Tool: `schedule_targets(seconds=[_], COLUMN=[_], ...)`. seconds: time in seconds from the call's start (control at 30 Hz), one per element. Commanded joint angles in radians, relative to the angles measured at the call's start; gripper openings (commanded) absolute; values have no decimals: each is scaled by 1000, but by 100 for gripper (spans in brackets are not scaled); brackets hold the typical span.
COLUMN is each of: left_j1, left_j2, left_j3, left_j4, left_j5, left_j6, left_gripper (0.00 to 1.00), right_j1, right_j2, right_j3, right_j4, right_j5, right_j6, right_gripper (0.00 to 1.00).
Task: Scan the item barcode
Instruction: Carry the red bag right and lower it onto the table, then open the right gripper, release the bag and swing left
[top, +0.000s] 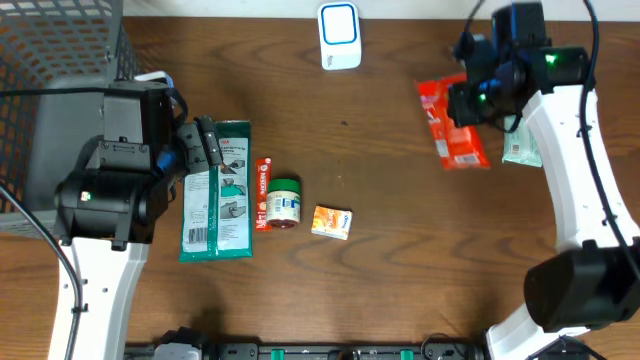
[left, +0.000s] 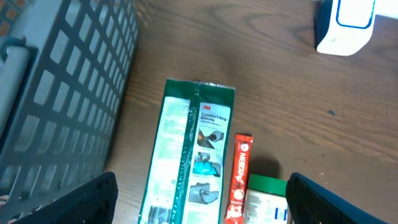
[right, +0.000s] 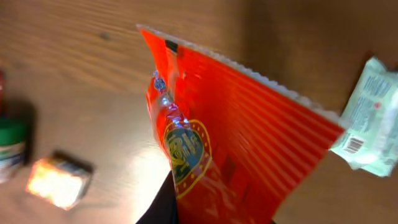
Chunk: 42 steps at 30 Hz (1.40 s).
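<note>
My right gripper (top: 470, 100) is shut on a red snack packet (top: 455, 125) and holds it above the table at the back right. In the right wrist view the red packet (right: 242, 130) fills the middle and hides most of the right gripper (right: 211, 214); no barcode shows on this face. The white-and-blue scanner (top: 339, 35) stands at the back centre, left of the packet, and appears again as the scanner (left: 348, 25) in the left wrist view. My left gripper (top: 205, 145) hangs open over the green glove package (top: 218, 190), with nothing between its fingers.
A grey wire basket (top: 50, 60) fills the back left. Beside the glove package (left: 193, 149) lie a red stick pack (top: 263, 192), a green-lidded jar (top: 284, 202) and a small orange box (top: 331, 222). A pale green wipes packet (top: 520, 150) lies under the right arm.
</note>
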Motion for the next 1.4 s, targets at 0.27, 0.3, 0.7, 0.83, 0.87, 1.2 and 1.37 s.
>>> schedule_targets(seconds=[0.27, 0.3, 0.7, 0.83, 0.87, 1.2, 1.37], left_j1=[2, 2, 2, 2, 2, 2, 2], left_j2=[3, 3, 3, 3, 3, 3, 3], left_j3=[4, 4, 4, 4, 4, 4, 4], left_j4=[1, 1, 1, 1, 1, 1, 1], left_j5=[-9, -9, -9, -9, -10, -9, -9], left_j6=[-9, -9, -9, -9, -9, -9, -9], left_gripper=[86, 86, 86, 87, 87, 87, 86], right_j1=[-145, -154, -193, -188, -183, -53, -5], right_j2=[2, 2, -1, -11, -10, -8, -8], right_j3=[-446, -472, -531, -520, -521, -588, -691], right_j4=[412, 450, 602, 587, 573, 528, 594], right_j5=[-27, -24, 98, -121, -216, -126, 76], right_j6=[-17, -17, 50, 78, 77, 77, 78], right_gripper=[3, 4, 82, 77, 74, 30, 31])
